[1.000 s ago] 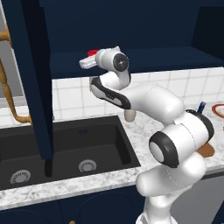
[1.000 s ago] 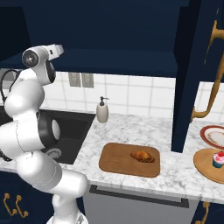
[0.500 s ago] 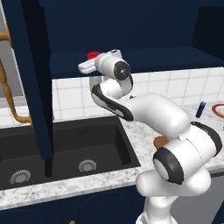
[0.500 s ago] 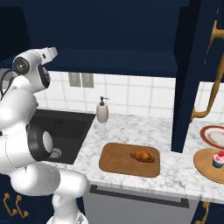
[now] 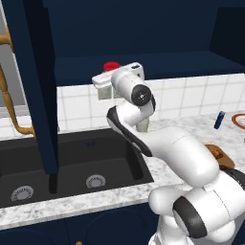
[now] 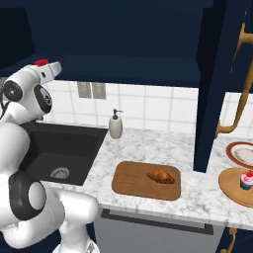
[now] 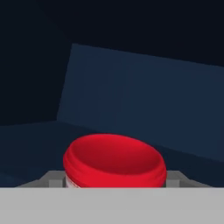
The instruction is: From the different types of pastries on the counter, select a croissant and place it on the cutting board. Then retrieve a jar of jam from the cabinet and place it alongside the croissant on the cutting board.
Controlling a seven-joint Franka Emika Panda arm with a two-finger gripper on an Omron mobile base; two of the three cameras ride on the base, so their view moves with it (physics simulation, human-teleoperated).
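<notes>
Red-lidded jar of jam (image 7: 114, 162) between the hand (image 5: 106, 83) fingers, body cut off, grip unclear, croissant (image 6: 160, 176) on cutting board (image 6: 131, 182)

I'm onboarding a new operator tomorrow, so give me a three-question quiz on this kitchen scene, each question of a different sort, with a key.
1. True or false: the croissant lies on the cutting board.
2. Multiple choice: the lid of the jar of jam is A) teal, B) red, C) brass-orange.
3. Short answer: what stands on the counter against the tiled wall, between the sink and the cutting board?

Key
1. True.
2. B. In the hand view the red lid sits close between the fingers of the gripper, inside the dark cabinet.
3. The soap dispenser.
</notes>
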